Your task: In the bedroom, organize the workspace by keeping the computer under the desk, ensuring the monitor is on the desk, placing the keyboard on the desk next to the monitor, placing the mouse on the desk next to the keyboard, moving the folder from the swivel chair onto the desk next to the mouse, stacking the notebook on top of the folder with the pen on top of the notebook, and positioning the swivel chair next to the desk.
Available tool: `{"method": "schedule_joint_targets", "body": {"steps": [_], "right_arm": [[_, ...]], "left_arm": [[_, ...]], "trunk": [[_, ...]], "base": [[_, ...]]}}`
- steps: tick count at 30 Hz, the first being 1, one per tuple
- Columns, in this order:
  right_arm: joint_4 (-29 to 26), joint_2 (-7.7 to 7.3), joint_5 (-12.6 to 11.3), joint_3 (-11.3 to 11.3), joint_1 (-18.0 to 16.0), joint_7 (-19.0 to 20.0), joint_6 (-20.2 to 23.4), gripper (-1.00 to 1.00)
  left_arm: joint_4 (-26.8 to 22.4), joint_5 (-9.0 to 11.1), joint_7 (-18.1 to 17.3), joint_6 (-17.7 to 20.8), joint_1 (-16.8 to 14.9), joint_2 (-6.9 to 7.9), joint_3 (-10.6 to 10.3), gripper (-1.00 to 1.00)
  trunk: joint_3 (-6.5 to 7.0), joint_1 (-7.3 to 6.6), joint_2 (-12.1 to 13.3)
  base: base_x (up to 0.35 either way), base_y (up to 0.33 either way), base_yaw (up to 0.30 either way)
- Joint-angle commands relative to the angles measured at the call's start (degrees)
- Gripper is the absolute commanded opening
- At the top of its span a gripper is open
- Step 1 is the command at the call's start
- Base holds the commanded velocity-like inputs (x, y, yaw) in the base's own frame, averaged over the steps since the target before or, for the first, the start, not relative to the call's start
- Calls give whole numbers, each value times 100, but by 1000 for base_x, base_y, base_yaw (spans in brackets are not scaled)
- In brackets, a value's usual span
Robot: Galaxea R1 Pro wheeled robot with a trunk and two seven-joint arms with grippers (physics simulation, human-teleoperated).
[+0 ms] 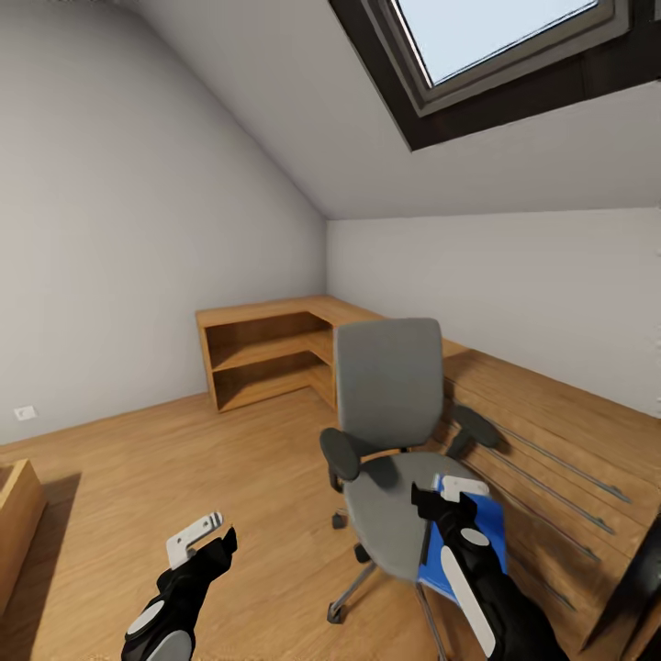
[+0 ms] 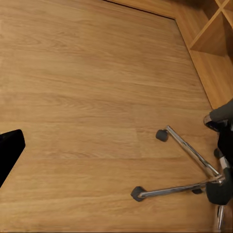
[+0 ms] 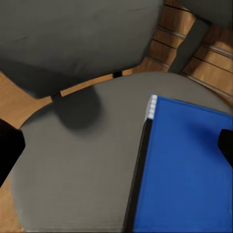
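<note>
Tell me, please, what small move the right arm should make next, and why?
Probably lower the right gripper onto the near edge of the folder. It hovers just above the blue folder lying flat on the swivel chair seat, ungrasped.

My left arm reaches forward, low, with its wrist turned so the white side faces up. My left fingers point(image 1: 216, 537) hold nothing. My right arm stretches forward too. My right fingers point(image 1: 441, 496) are spread wide apart, pointing down, one black tip at each side.
</note>
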Motion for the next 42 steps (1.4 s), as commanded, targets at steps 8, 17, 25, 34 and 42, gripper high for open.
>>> {"method": "schedule_joint_targets", "body": {"steps": [8, 17, 25, 34, 42], "right_arm": [[1, -6, -50, 7, -4, -36, -43, 100], [187, -16, -189, -8, -4, -26, -211, 100], [248, -64, -709, -13, -4, 43, -287, 100], [460, -126, -1197, -439, -4, 657, -286, 100], [1288, -586, -2857, -1398, -4, 2526, -38, 100]], "left_arm": [[-8, 6, 21, 39, -7, 8, -4, 100], [-34, -10, 23, 14, -7, 0, -15, 100], [-46, -10, 49, -11, -7, 4, 186, 100], [-44, 1, 19, 25, -7, 16, 694, 100], [-38, 50, 2, 48, -7, 19, 997, 100]], "trunk": [[13, -4, -4], [43, -4, -4], [70, -4, -4], [-63, 194, -365], [-200, 370, -686]], "base": [[-167, 7, -158], [-10, 0, -267], [0, 0, -273], [0, 0, -273], [0, 0, -216]]}}
